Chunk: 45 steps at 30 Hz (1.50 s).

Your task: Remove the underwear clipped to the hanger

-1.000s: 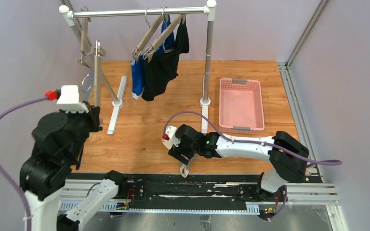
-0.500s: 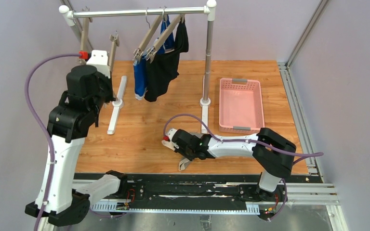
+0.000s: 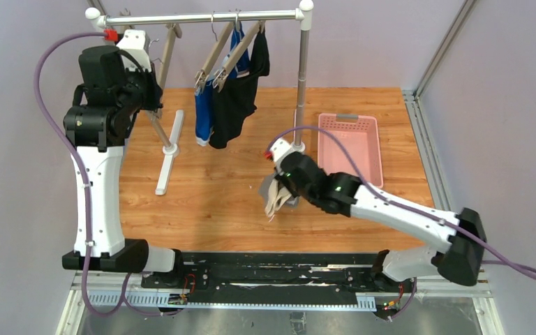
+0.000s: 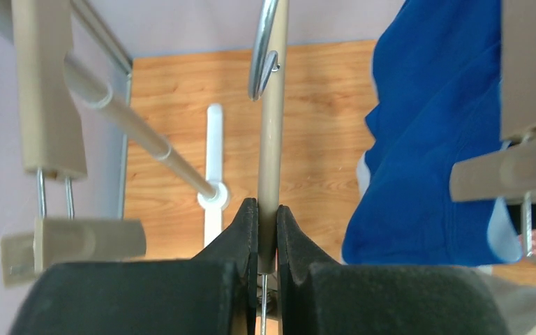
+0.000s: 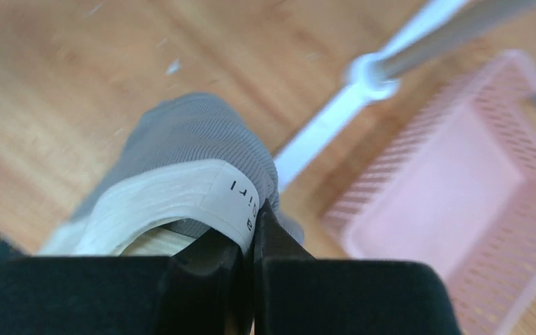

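Observation:
My right gripper [image 3: 278, 190] is shut on the beige waistband of the grey underwear [image 3: 274, 199], which hangs from it above the table's middle; in the right wrist view the fingertips [image 5: 255, 225] pinch the band of the grey underwear [image 5: 195, 143]. High at the rack's left end, my left gripper [image 3: 157, 91] is shut on a bare beige hanger [image 3: 169, 43]; its fingers [image 4: 246, 223] clamp the hanger's bar [image 4: 271, 153]. The blue underwear [image 3: 202, 115] and the black underwear [image 3: 234, 101] hang clipped to hangers on the rail. Blue cloth [image 4: 433, 139] fills the left wrist view's right side.
The clothes rack [image 3: 202, 18] stands across the back of the wooden table, its posts on white feet [image 3: 169, 150]. A pink basket [image 3: 373, 150] lies right of the right post and shows in the right wrist view as the pink basket [image 5: 460, 195].
The right gripper shut on the grey underwear at the near table edge and lifted it towards the rack's right post. The left arm moved with the bare hanger towards the rail.

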Tool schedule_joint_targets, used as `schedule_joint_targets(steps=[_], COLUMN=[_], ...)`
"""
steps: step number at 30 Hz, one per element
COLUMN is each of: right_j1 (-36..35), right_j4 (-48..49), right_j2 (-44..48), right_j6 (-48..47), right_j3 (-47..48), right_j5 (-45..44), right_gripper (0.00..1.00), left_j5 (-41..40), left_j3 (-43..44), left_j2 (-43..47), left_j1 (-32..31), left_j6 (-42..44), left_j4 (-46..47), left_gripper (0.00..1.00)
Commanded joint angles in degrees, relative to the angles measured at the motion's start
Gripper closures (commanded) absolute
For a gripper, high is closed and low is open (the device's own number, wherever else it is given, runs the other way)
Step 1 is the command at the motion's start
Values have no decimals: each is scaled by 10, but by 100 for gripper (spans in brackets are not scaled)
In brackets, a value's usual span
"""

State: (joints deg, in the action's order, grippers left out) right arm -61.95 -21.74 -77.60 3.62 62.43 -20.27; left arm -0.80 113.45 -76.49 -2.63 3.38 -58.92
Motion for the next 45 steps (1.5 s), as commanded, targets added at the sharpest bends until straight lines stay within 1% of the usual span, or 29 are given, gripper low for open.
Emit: schedule_joint_targets(steps=[1,5,9,13,17,19,24,28,33,34,35,36,37,39,40,45], right_j1=[72,162,244,302,383,410,451,454,456,457,458,460,460,460,460,460], right_j4=[-40,-1,14,37,51,61,96,128,139,140,138,135,131,127,127,125], right_j2=[85,154,181,192,185,177,154,130,93,85,76,67,59,48,46,58], right_j6=[-32,-63,-77,-90,-71,-61,-37,-33,-27,-26,-25,-25,-24,-23,-24,-24], right_j3=[31,17,21,8,-11,-25,-63,-89,-101,-103,-103,-101,-99,-97,-96,-92], right_j5=[-88,-77,-59,-62,6,27,89,114,137,139,140,141,140,139,139,152], right_gripper=[99,99,99,99,99,99,99,99,99,99,95,81,62,33,30,28], left_j5=[104,134,131,127,127,127,133,139,141,136,133,131,130,125,121,101], left_j3=[73,108,123,131,137,141,147,157,165,165,163,161,156,146,140,139], left_j2=[-37,-59,-70,-73,-75,-80,-97,-117,-144,-145,-145,-143,-139,-128,-121,-95], left_j1=[20,37,52,59,67,73,90,100,106,105,105,105,105,106,106,106], left_j6=[-3,-8,-13,-13,-19,-25,-45,-61,-74,-76,-77,-77,-75,-73,-71,-66], left_j4=[-8,-11,-11,-6,7,18,46,70,78,77,76,76,77,82,87,86], left_gripper=[100,100,100,100,100,100,100,100,100,98,94,89,86,82,81,71])
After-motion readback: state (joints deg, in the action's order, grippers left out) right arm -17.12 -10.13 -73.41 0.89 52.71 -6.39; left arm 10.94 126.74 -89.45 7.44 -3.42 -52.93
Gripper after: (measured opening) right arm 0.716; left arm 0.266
